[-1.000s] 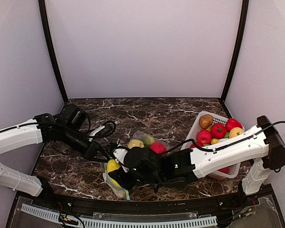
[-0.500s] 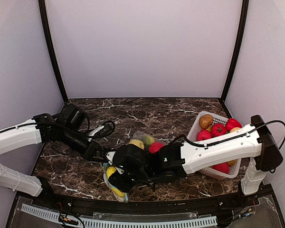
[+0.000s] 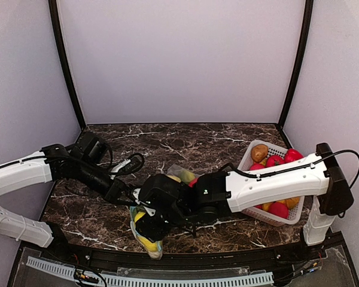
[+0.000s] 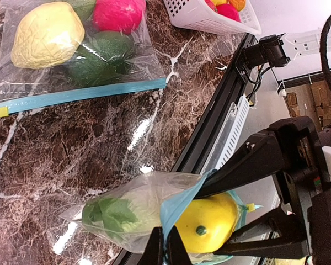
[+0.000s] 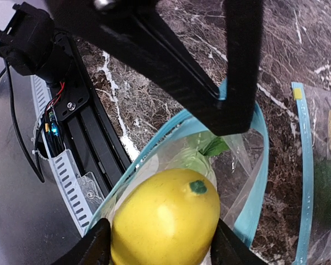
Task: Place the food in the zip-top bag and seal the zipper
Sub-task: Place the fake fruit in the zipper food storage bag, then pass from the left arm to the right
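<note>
A clear zip-top bag (image 4: 133, 205) with a blue zipper rim hangs open near the table's front edge (image 3: 145, 238). My left gripper (image 4: 165, 244) is shut on that blue rim (image 3: 127, 196). A yellow lemon (image 5: 165, 221) sits in the bag's mouth, and my right gripper (image 5: 163, 245) is opening around it, one finger on each side. The same lemon (image 4: 207, 222) shows through the bag in the left wrist view. A green leafy vegetable (image 4: 106, 215) lies deeper in the bag. More food, a potato (image 3: 259, 152) and red apples (image 3: 275, 161), fills the white basket (image 3: 246, 156).
A second zip-top bag (image 4: 71, 52) lies flat behind, holding a yellow, a red and a green piece, its blue zipper strip (image 4: 83, 95) facing the held bag. The black table rail (image 3: 215, 258) runs just below the bag. The right arm (image 3: 269, 185) spans the table's front.
My right gripper has carried the lemon toward the front edge, in the bag's mouth. The bag has sagged further over the front edge. The left gripper has stayed put.
</note>
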Robot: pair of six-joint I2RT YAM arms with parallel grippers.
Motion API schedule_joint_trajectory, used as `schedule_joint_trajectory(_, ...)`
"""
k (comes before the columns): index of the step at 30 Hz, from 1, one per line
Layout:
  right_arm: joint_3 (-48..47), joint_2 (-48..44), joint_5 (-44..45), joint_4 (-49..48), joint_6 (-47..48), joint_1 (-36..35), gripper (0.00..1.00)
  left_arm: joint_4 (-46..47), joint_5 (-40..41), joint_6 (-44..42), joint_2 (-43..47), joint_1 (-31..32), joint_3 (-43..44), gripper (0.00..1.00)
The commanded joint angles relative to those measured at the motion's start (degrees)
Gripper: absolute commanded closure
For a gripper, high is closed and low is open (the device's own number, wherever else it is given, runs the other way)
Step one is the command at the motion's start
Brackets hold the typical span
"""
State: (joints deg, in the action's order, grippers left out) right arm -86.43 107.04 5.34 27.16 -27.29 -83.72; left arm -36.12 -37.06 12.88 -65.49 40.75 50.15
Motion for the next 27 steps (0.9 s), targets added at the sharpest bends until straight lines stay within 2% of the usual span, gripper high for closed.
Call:
schedule_joint_trajectory(1, -2.41, -2.55, -0.45, 2.67, -0.77, -1.21, 0.34, 1.71, 1.16, 1.66, 1.88, -0.25, -1.53, 0.99)
schedule_joint_trajectory(5, -0.95, -4.7, -0.38, 1.19, -1.26, -2.22, 0.24, 1.76, 1.11, 2.0, 1.67, -0.26, -1.7, 0.99)
schedule_joint_trajectory(9, 3.07, -8.06, 3.2, 0.53, -4.81, -2.6, 0.23, 1.75, 1.38, 2.36, 2.04, -0.29, -2.04, 0.99)
schedule_joint_trajectory(12, 7.37, -11.31, 4.97, -0.89, -7.81, -3.31, 0.27, 1.46, 2.32, 2.54, 2.82, -0.25, -2.28, 0.99)
schedule_joint_trajectory(19, 11.64, -10.85, 4.75, -3.0, -14.45, -6.44, 0.49, 1.65, 3.77, 4.14, 3.82, -0.32, -3.1, 0.99)
schedule_joint_trajectory(27, 9.76, -6.61, 5.57, -2.87, -17.53, -8.25, 0.58, 1.8, 4.67, 5.07, 4.52, -0.28, -3.63, 0.99)
